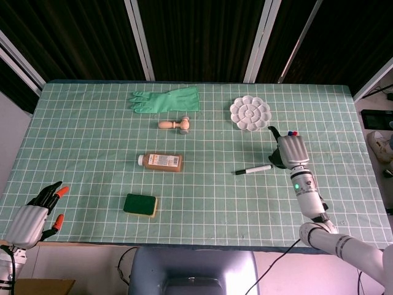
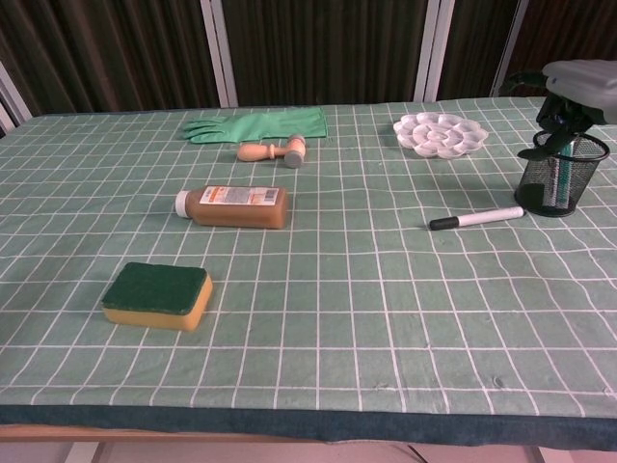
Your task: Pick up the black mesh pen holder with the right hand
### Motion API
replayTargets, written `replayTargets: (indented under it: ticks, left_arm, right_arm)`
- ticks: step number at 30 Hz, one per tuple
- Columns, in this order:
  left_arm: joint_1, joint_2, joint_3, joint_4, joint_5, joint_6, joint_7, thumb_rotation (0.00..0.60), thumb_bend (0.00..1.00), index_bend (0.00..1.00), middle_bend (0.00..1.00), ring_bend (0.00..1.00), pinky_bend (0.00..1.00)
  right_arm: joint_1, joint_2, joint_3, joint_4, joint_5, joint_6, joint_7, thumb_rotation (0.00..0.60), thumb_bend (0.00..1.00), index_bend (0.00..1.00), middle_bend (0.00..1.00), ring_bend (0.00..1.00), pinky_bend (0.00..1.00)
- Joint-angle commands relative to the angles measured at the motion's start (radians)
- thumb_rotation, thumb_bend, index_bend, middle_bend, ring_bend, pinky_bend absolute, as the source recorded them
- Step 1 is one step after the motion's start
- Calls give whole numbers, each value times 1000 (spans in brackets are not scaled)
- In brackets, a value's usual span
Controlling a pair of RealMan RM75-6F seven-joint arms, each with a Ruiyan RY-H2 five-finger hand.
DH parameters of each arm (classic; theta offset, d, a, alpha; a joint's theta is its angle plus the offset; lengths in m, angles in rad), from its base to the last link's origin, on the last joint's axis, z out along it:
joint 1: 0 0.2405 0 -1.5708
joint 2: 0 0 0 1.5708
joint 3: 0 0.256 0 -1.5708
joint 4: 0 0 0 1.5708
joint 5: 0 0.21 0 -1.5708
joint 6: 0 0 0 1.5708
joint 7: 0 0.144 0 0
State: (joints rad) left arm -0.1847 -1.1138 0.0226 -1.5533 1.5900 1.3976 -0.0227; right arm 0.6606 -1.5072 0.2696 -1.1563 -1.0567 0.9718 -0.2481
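I see the black mesh pen holder standing upright near the table's right edge, with pens in it showing red and blue tips from the head view. My right hand sits directly over it, covering most of it from above; in the chest view the hand hangs at the holder's rim, but I cannot tell whether its fingers are closed on the mesh or merely beside it. A black-capped white marker lies flat on the cloth just left of the holder. Beyond it sits a white flower-shaped palette. My left hand rests at the near left corner, fingers spread and holding nothing.
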Motion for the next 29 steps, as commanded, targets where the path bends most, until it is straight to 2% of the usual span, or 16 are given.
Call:
replayTargets:
  ticks: [1, 5, 8, 10, 12, 13, 15, 16, 19, 20, 24, 29]
  left_arm:
    - [0, 0, -1, 0, -1, 1, 1, 600, 483, 153, 47, 87, 375]
    - [0, -2, -1, 1, -3, -2, 5, 600, 484, 153, 47, 87, 375]
    - [-2, -4, -1, -1, -4, -6, 13, 600, 483, 153, 47, 87, 375]
    - [-2, -5, 0, -2, -4, -8, 19, 600, 483, 153, 49, 87, 375]
    - [-3, -6, 0, -2, -4, -9, 25, 600, 484, 153, 51, 86, 375]
    - [-3, -8, 0, -2, -4, -10, 29, 600, 484, 152, 51, 86, 375]
    - [-4, -9, 1, -3, -5, -13, 35, 600, 483, 153, 53, 86, 375]
    - [-4, -10, 1, -4, -6, -15, 39, 600, 483, 153, 53, 87, 375]
    - [-5, -13, 2, -6, -8, -18, 50, 600, 483, 153, 53, 87, 375]
    - [-5, -13, 2, -6, -8, -19, 53, 600, 483, 153, 53, 87, 375]
    - [-3, -16, 3, -7, -6, -15, 65, 600, 483, 153, 53, 87, 376]
    - [-1, -18, 3, -7, -7, -13, 71, 600, 483, 153, 53, 86, 375]
  right_arm:
    - [-37, 38, 9, -44, -34, 64, 63, 600, 369, 265, 1000, 1000, 1000]
    - [-124, 108, 26, -143, -120, 232, 202, 600, 370, 428, 1000, 1000, 985]
    - [-217, 199, 13, -260, -189, 371, 267, 600, 369, 514, 978, 967, 905]
    - [-294, 271, -10, -356, -223, 460, 277, 600, 369, 520, 886, 870, 831]
    - [-362, 330, -37, -442, -232, 516, 279, 600, 369, 513, 744, 720, 745]
    - [-405, 368, -59, -495, -236, 542, 285, 600, 369, 504, 688, 655, 712]
    - [-461, 413, -90, -555, -240, 569, 310, 600, 369, 434, 519, 458, 579]
    - [-491, 434, -109, -577, -244, 580, 336, 600, 369, 404, 467, 400, 520]
    - [-545, 453, -144, -578, -252, 592, 395, 600, 368, 248, 277, 203, 278]
    - [-556, 451, -150, -569, -252, 593, 408, 600, 368, 204, 232, 159, 243]
    - [-585, 424, -164, -525, -253, 590, 459, 600, 367, 77, 103, 56, 212]
    - [-592, 404, -158, -487, -274, 577, 526, 600, 368, 56, 80, 42, 212]
